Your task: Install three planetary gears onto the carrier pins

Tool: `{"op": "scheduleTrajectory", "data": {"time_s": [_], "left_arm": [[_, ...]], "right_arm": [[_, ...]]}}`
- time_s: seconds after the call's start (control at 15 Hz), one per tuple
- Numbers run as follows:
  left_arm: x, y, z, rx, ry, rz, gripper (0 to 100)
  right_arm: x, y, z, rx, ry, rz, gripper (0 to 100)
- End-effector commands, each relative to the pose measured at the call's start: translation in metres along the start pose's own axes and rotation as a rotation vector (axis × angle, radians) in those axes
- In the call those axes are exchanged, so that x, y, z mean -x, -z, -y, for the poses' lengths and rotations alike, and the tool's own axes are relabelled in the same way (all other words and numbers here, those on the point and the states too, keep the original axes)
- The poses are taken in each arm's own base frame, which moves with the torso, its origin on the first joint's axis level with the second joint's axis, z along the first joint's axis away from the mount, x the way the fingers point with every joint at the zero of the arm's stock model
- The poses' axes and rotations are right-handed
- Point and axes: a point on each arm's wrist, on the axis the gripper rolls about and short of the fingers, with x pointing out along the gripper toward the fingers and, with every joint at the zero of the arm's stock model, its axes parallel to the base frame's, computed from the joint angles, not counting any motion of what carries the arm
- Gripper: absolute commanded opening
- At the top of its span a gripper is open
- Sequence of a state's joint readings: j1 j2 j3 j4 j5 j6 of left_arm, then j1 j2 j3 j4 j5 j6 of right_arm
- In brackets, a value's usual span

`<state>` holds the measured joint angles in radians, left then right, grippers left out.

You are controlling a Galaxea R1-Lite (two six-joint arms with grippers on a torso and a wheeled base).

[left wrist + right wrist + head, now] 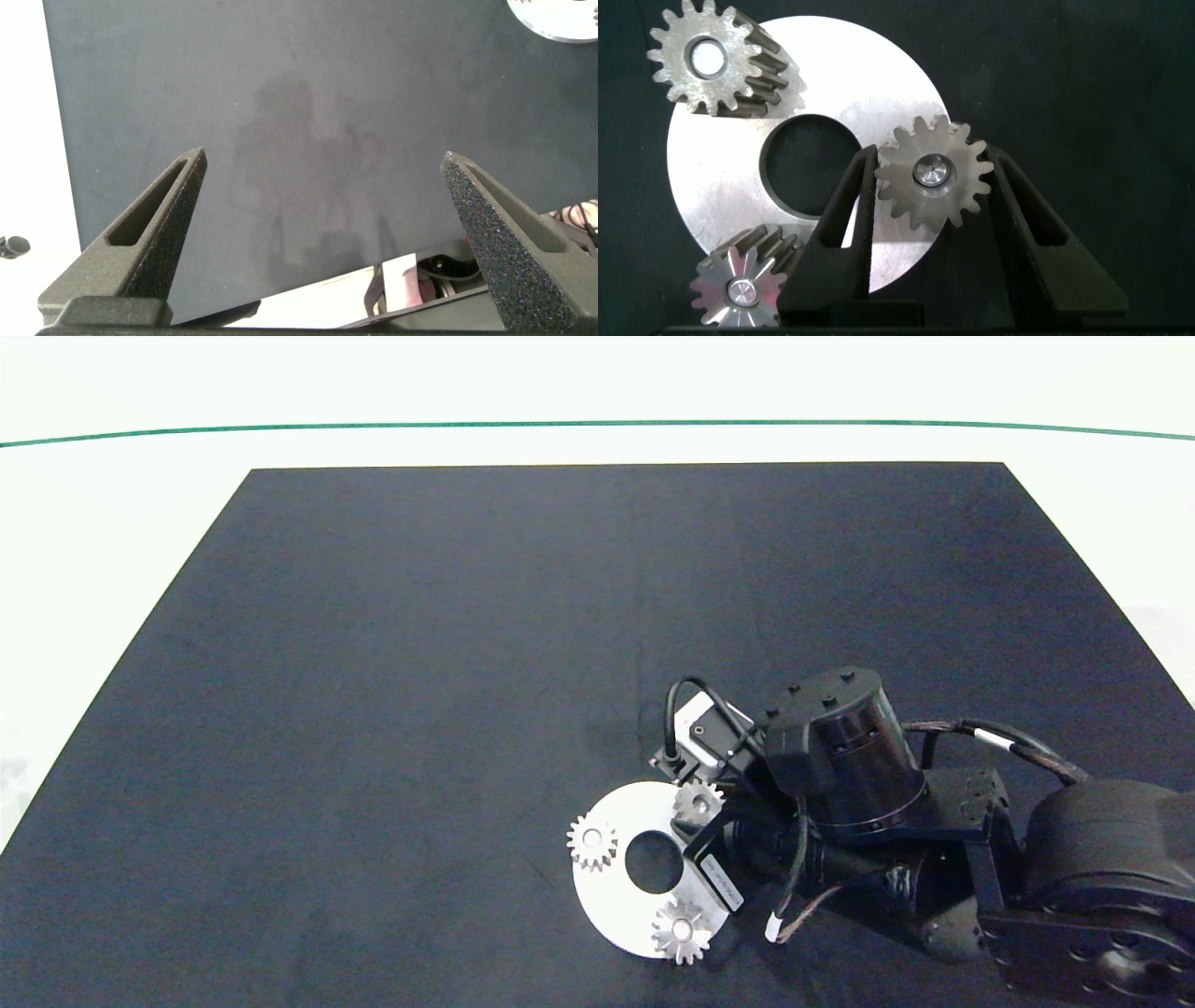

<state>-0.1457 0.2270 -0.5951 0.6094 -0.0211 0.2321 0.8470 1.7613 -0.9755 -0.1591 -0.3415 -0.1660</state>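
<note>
At the near right of the counter, white carrier disc carries all three planetary gears, each on a carrier pin. Right hand straddles the third gear, fingers touching or just beside its teeth, pin tip showing through the bore; real grip or not, cannot tell. Other gears sit clear of it. Gear axis upright, so withdrawal likely goes straight up. Left hand open over bare dark mat, well apart. Plenty of room around.

Bright, even overhead light washes out the white surround, with faint soft shadows on the dark mat.
</note>
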Motion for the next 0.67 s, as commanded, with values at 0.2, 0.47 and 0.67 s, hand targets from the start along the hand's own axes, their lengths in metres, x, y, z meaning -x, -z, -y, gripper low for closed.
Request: {"op": "scheduleTrajectory", "data": {"time_s": [0.2, 0.47, 0.67], "left_arm": [[0.0000, -0.0002, -0.0001, -0.001, 0.002, -0.002, 100], [-0.0002, -0.0003, -0.0001, -0.001, 0.001, -0.004, 100], [-0.0002, -0.0003, -0.0001, -0.001, 0.001, -0.004, 100]], "right_arm": [[-0.0061, 0.0016, -0.0018, 0.006, 0.004, -0.005, 100], [-0.0067, 0.0014, 0.0018, -0.001, 0.013, -0.004, 100], [-0.0039, 0.0002, 0.0061, -0.009, 0.024, 0.004, 100]]}}
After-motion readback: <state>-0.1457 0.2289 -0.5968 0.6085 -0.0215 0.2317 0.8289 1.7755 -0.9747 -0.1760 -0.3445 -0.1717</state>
